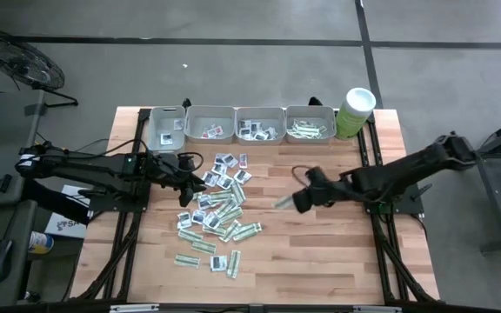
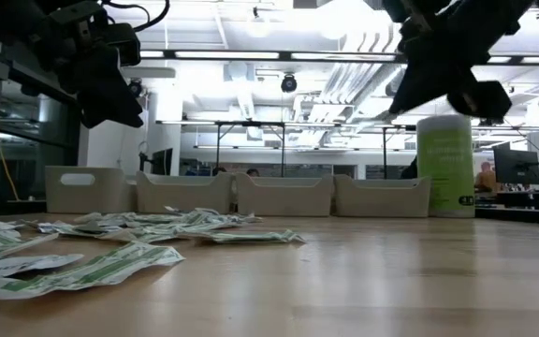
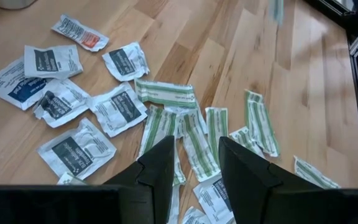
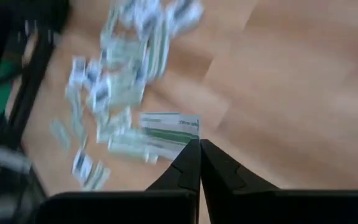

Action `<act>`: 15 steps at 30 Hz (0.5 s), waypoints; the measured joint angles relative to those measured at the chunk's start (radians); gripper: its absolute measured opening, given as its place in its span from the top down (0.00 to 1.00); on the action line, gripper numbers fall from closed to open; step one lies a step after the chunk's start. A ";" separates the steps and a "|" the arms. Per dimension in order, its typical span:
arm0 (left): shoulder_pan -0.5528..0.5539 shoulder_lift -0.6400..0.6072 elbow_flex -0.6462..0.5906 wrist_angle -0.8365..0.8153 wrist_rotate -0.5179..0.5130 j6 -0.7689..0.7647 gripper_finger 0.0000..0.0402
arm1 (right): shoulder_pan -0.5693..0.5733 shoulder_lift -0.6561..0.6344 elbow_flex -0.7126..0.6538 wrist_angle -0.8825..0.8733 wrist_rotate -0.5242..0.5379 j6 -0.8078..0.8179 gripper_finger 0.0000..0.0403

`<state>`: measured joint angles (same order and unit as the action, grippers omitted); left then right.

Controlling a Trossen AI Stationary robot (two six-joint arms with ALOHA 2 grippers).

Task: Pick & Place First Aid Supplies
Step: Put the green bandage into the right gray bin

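Observation:
Several first aid supplies lie loose in a pile on the wooden table, left of its middle: narrow green-white strips and squarish white sachets. My left gripper hangs open above the pile's left side, its fingers touching nothing. To the right of the pile, my right gripper is above the table and shut on one green-white strip. My right gripper pinches one end of the green-white strip between its two fingertips. The fingers slant down from the table's right side. The strip sticks out past the fingertips toward the pile, lifted clear of the table.
Several grey trays stand in a row along the far edge, some with sachets inside. A tall pale green tub with a white lid stands at their right end. Bare wood lies right of the pile and along the near edge.

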<state>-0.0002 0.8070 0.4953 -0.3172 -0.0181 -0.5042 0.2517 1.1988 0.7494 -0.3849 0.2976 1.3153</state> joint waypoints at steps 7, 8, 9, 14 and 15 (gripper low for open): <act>0.000 0.000 0.000 0.000 -0.036 -0.027 0.69 | -0.096 -0.152 0.000 -0.174 0.268 -0.019 1.00; 0.000 0.000 0.000 0.000 -0.043 -0.033 0.69 | -0.118 -0.167 0.000 -0.197 0.305 -0.019 1.00; 0.000 0.000 0.000 0.000 -0.049 -0.043 0.69 | -0.142 -0.179 0.000 -0.220 0.340 -0.019 1.00; 0.000 0.000 0.000 0.000 -0.086 -0.084 0.69 | -0.305 -0.199 0.000 -0.270 0.410 -0.070 1.00; 0.000 0.000 0.000 0.001 -0.091 -0.093 0.69 | -0.338 -0.194 0.000 -0.267 0.407 -0.091 1.00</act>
<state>-0.0002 0.8070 0.4953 -0.3162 -0.1088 -0.5972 -0.0866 1.0044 0.7498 -0.6519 0.7050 1.2240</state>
